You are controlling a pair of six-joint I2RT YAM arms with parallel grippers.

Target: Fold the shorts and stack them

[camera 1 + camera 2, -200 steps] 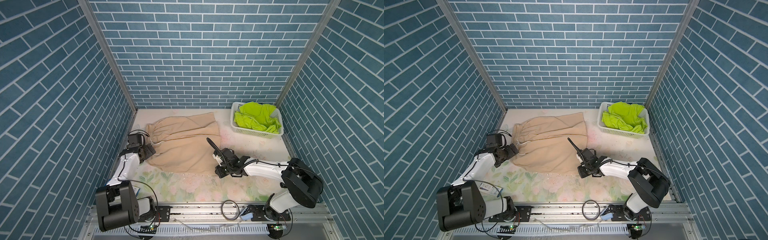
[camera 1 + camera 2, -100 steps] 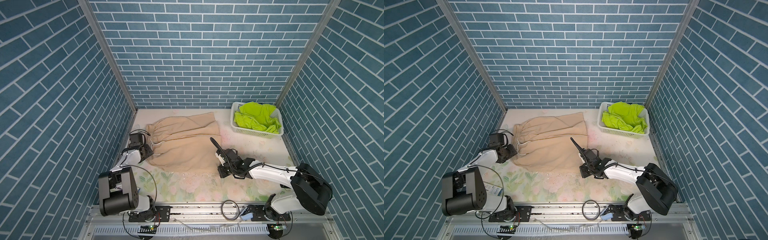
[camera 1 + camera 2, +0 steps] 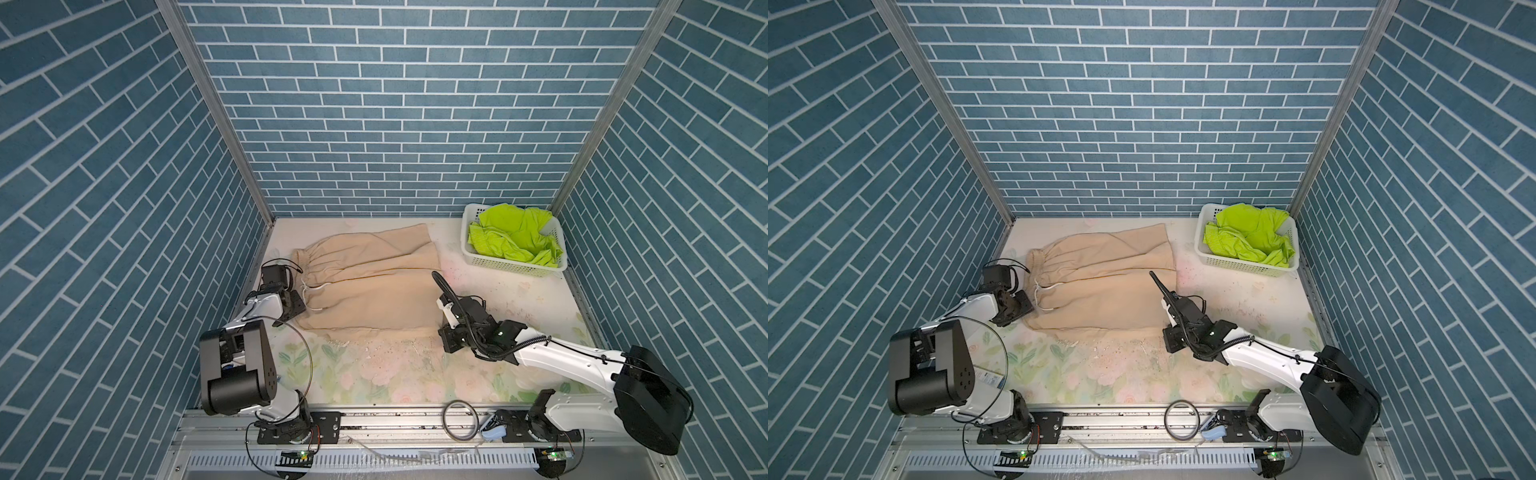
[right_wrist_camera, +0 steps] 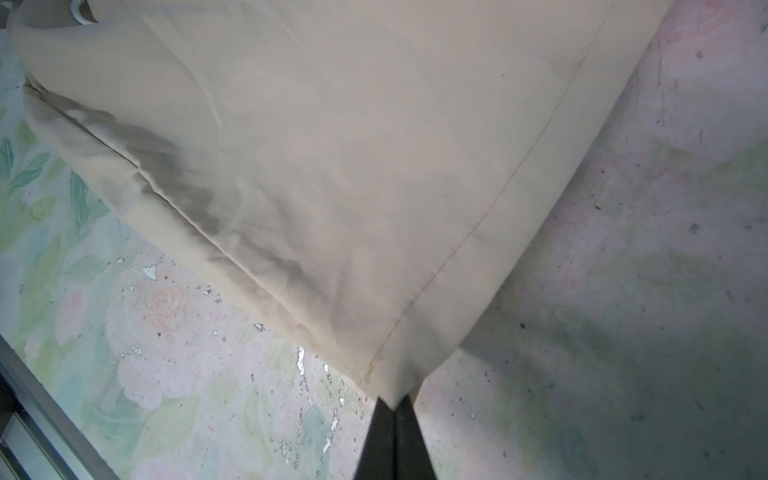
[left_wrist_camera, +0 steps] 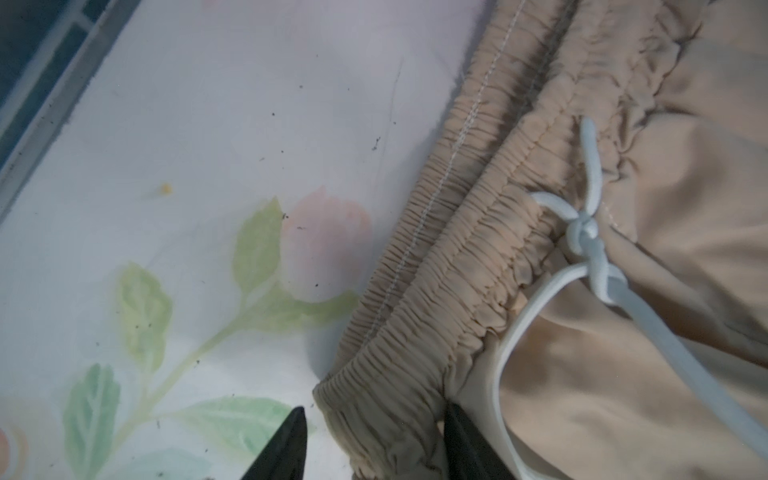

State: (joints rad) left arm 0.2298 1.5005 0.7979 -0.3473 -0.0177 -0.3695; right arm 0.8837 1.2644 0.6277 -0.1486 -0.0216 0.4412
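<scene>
The beige shorts (image 3: pixel 365 286) lie spread flat on the left half of the table (image 3: pixel 395 374), waistband (image 5: pixel 457 249) to the left and legs to the right. The lime-green shorts (image 3: pixel 515 241) sit crumpled in the basket (image 3: pixel 511 266) at the far right. Your right gripper (image 4: pixel 390 409) has its fingers pressed together on the near hem corner of the near leg, so that end looks ready. Your left gripper (image 5: pixel 374 440) straddles the near corner of the waistband with its fingers partway apart. One finger touches the gathered cloth and a sliver of table shows beside the other, so you cannot tell whether the cloth is truly pinched. Settle that first: close until the elastic is held through both layers, and keep the white drawstring (image 5: pixel 590 232) outside the fingers. With both near corners taken, the step appears to be folding the near half over the far half. Raise both ends together, just clear of the table, and keep the near edge lightly taut. Carry it to the far edge and lay edge on edge before you let go. Uneven lifting probably skews the fold.
</scene>
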